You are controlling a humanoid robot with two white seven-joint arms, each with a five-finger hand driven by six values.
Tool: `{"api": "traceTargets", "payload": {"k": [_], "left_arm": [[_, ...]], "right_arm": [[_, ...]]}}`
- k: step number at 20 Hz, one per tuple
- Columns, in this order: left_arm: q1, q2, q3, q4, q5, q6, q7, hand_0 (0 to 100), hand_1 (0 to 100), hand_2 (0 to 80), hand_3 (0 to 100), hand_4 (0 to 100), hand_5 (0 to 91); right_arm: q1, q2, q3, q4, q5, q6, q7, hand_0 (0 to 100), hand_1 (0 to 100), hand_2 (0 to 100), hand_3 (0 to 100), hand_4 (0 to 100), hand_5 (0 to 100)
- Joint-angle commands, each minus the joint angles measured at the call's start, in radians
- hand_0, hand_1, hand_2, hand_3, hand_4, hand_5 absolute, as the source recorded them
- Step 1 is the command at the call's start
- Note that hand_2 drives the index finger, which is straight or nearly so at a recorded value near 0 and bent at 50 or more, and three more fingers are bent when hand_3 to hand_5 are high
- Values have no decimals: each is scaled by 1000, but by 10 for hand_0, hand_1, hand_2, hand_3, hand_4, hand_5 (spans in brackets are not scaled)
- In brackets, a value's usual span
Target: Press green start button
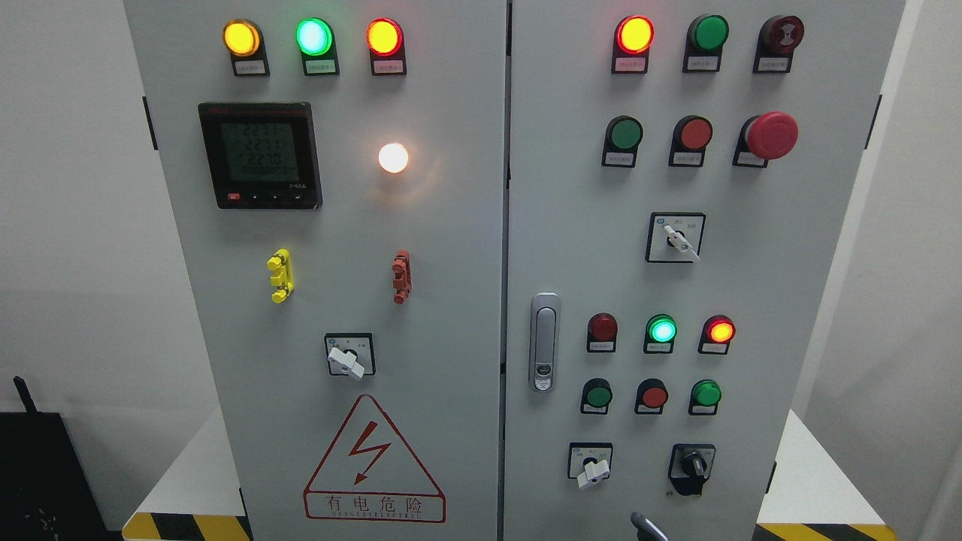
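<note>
Bright, even, sharp view of the grey cabinet (451, 315), white lamp (393, 158) blown out with warm halo.

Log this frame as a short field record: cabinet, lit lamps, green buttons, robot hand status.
cabinet: grey two-door control cabinet, doors shut
meter: digital display on left door, lit
lit green lamps: one at top left, one at right door, lower
unlit green buttons: right door, at
emergency stop: red mushroom button, upper right
robot hand: a dark tip at the bottom edge, unclear what it is; nothing is touching any button
</note>
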Motion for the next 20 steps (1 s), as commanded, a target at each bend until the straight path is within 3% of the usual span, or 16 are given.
{"api": "traceTargets", "payload": {"k": [1,7,12,20], "left_arm": [[0,0,0,0,0,0,0,120,556,0,0,0,0],[0,0,0,0,0,0,0,120,556,0,0,0,0],[0,0,0,0,0,0,0,120,556,0,0,0,0],[0,0,1,0,0,0,0,120,556,0,0,0,0]], "right_arm": [[-36,1,1,-8,140,-9,-26,221,325,0,304,215,0],[-77,3,-8,-3,338,-31,-77,209,332,0,460,389,170],[-115,3,-34,6,484,-41,-98,417,325,0,521,499,308],[-174,4,-65,41,674,-86,-164,563,311,0,548,549,408]]}}
